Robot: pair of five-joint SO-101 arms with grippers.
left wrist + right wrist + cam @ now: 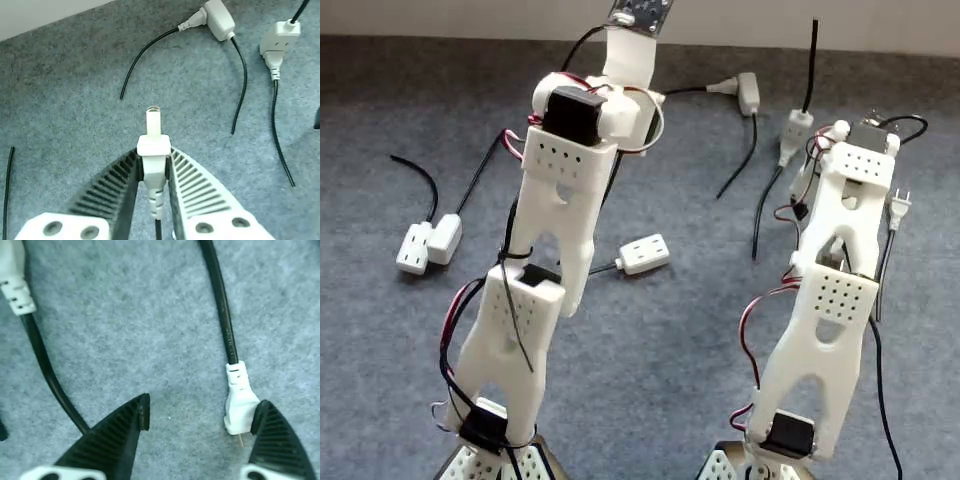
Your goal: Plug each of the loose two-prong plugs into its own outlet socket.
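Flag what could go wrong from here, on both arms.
1. The left gripper pinches the held plug by its narrow body; pushing it in may twist it in the grip.
2. The loose plug lies close beside one finger of the open right gripper, off centre; closing may knock it aside.

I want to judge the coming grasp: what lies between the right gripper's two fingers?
In the right wrist view, the open right gripper spans bare grey carpet, and a white plug lies there close beside one finger.
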